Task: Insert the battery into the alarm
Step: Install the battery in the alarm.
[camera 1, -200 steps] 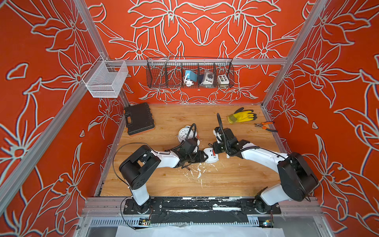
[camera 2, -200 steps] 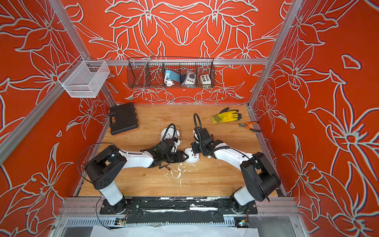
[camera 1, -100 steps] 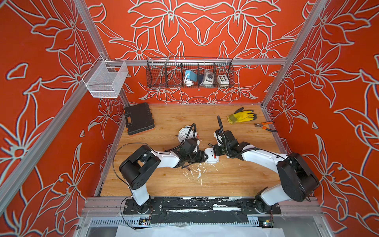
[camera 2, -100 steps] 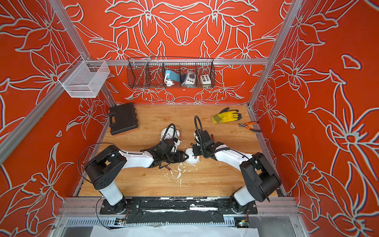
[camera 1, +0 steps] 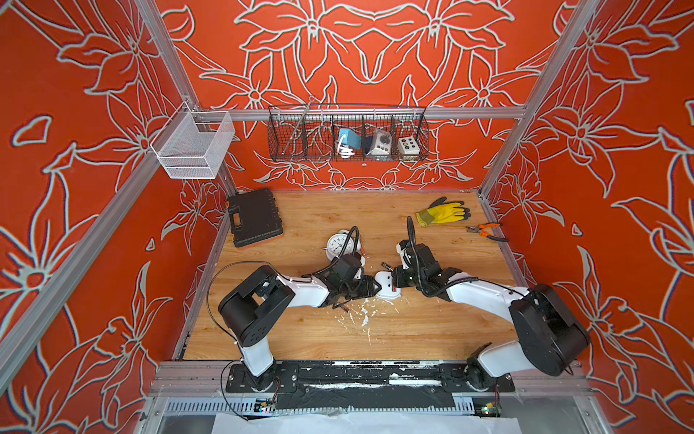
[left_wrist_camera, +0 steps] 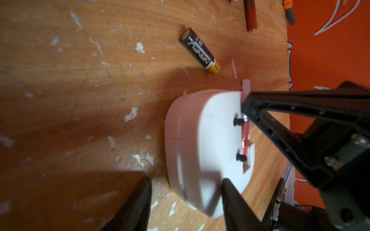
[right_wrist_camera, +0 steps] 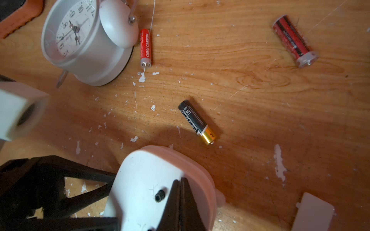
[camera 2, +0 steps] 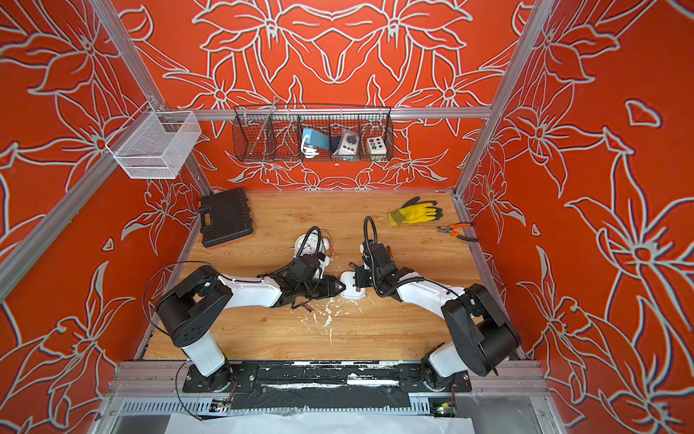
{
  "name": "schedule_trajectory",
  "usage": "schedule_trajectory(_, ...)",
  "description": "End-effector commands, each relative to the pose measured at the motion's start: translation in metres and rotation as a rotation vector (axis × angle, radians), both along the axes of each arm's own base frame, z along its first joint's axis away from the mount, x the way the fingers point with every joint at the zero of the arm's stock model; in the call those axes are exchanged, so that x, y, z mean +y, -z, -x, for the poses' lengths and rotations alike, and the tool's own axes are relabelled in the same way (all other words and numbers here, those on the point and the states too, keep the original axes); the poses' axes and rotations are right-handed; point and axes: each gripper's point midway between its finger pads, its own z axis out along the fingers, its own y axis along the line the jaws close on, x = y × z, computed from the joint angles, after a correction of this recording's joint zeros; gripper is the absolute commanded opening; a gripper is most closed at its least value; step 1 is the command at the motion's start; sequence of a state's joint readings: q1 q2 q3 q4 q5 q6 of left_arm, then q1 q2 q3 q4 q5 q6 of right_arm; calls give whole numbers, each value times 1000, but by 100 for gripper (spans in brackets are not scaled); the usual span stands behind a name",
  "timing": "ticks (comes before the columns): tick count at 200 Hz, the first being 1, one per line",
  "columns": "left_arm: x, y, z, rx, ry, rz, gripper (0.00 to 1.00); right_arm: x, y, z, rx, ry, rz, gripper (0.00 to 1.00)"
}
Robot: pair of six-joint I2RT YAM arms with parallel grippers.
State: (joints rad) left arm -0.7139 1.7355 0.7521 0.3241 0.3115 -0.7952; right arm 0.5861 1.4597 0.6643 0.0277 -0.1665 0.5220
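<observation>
The white alarm lies back-up at the table's middle. My left gripper straddles its near end, one finger on the back, the other by the rim. A red battery sits in the open slot between two black knobs. My right gripper is shut, nothing between its fingers, its tip resting on the alarm at the battery's end.
A black-and-gold battery lies loose beside the alarm. A thin red battery lies by a twin-bell clock, a red-black one farther off. The white slot cover, a yellow glove, pliers and a black case lie around.
My right gripper has moved a little to the right across the alarm's back. The left arm and the alarm have stayed put.
</observation>
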Motion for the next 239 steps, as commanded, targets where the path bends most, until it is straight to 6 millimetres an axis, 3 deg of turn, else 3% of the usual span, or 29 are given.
schedule_trajectory(1, 15, 31, 11, 81, -23, -97, 53, -25, 51, 49, 239, 51, 68, 5)
schedule_trajectory(35, 16, 31, 11, 83, -24, -102, 53, -32, 66, 60, 291, 95, 64, 4)
schedule_trajectory(62, 16, 31, 11, 83, -23, -104, 53, -28, 60, 60, 272, 77, 37, 4)
schedule_trajectory(155, 17, 32, 11, 76, -16, -117, 53, -10, -16, 19, 78, 16, 13, 20)
schedule_trajectory(177, 18, 33, 11, 74, -13, -127, 53, -16, -16, 15, 68, 24, 52, 21)
schedule_trajectory(239, 19, 35, 11, 76, -12, -138, 52, -20, 3, 23, 118, 33, 63, 9)
